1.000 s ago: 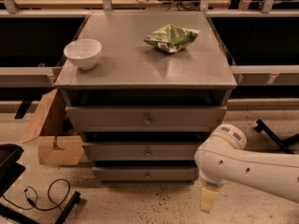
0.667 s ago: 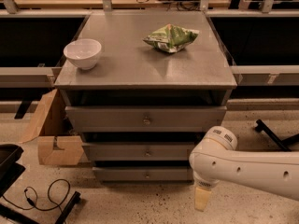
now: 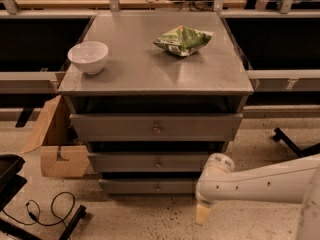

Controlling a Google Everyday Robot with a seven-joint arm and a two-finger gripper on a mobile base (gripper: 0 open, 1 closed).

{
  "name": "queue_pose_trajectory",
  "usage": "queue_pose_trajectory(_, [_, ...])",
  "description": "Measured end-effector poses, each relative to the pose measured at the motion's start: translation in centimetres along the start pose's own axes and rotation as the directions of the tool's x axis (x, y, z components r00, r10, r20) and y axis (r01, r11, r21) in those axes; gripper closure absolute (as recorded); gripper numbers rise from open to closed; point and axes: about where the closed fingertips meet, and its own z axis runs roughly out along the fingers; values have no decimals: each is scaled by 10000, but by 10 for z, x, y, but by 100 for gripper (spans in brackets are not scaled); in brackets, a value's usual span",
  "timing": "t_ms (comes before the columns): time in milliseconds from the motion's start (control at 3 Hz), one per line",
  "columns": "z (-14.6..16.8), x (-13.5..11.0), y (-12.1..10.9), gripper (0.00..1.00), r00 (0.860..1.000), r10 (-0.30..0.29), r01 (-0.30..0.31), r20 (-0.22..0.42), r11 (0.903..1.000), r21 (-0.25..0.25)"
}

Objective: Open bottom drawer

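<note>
The grey cabinet [image 3: 155, 74] has three drawers, each with a small brass knob. The bottom drawer [image 3: 135, 186] has the narrowest, shallowest front; its knob [image 3: 157, 187] sits at the centre, and the front looks pushed in. My white arm [image 3: 260, 184] reaches in from the right, low over the floor. My gripper [image 3: 202, 214] points down at the floor, just below the bottom drawer's right end. It is apart from the knob and holds nothing that I can see. The arm's wrist hides the drawer's right end.
A white bowl [image 3: 88, 57] and a green crumpled bag [image 3: 183, 39] lie on the cabinet top. An open cardboard box [image 3: 57, 151] stands against the cabinet's left side. A black cable [image 3: 50, 209] and a black stand [image 3: 10, 181] are on the floor at left, and a black leg [image 3: 295, 144] at right.
My arm and gripper have moved left along the floor, closer to the bottom drawer's front. The drawers have not moved.
</note>
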Motion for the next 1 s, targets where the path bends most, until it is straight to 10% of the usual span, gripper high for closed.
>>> queue_pose_trajectory(1000, [150,-31,-24,0,9926,-1083,1119,550,9914,-684])
